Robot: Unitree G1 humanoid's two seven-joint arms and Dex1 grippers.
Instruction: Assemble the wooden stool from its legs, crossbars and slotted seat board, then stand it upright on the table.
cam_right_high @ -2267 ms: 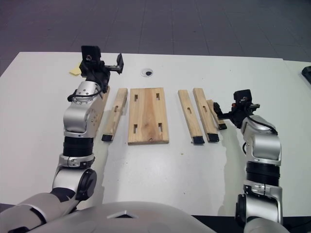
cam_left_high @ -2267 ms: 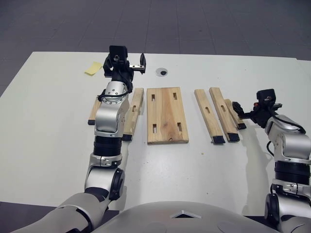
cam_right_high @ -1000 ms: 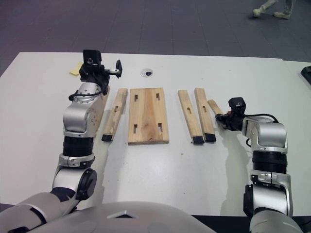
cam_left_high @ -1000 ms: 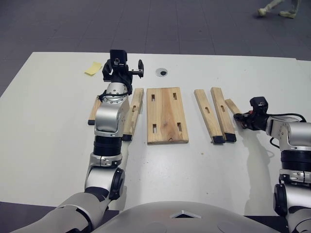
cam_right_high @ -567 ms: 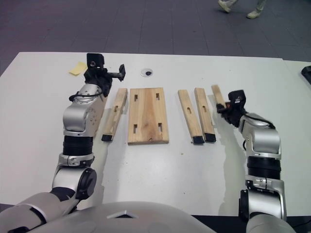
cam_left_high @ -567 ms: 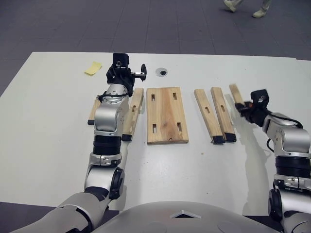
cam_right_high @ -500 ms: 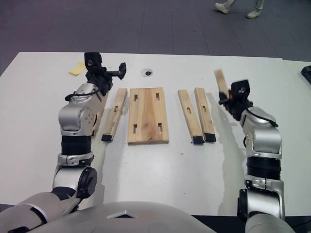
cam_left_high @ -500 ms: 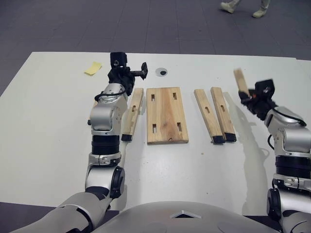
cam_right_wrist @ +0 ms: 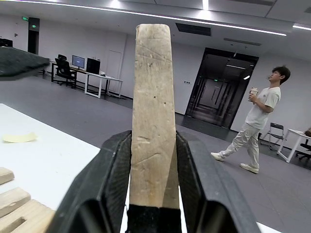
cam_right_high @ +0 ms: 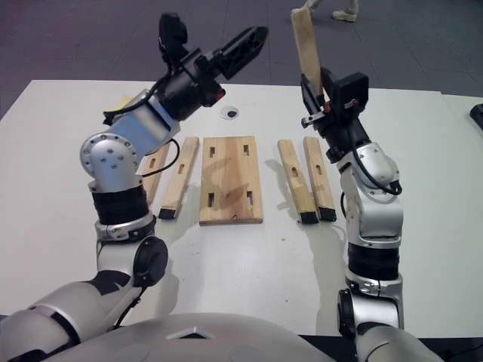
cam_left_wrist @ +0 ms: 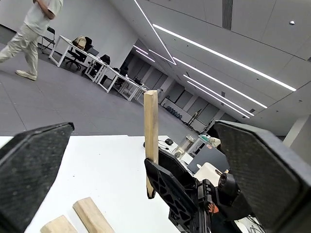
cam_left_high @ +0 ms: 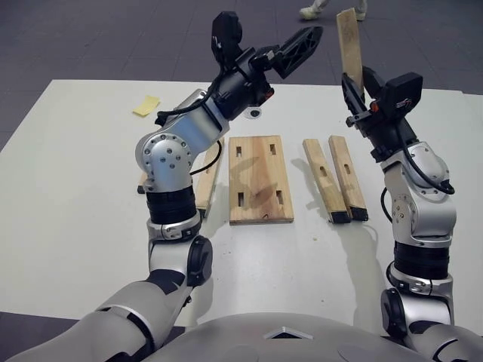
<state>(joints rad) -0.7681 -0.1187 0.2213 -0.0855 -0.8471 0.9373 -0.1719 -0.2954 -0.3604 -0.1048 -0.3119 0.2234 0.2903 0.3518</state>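
above the table [cam_left_high: 75, 188], right hand [cam_left_high: 355, 87] clamps a crossbar [cam_left_high: 349, 38] upright; left hand [cam_left_high: 308, 39] — spread open — hovers opposite

The leftmost leg [cam_right_high: 156, 170] lies mostly hidden behind the left arm; the crossbar [cam_left_high: 349, 41] has its lower end buried between the fingers of the right gripper [cam_left_high: 358, 81].

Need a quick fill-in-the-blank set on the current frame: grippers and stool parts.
Of the left gripper and the right gripper, only the ____ one holds the crossbar, upright above the table.
The left gripper is ____, with nothing between its fingers.
The seat board lies flat on the table and shows ____ slots.
Missing words: right; open; four.
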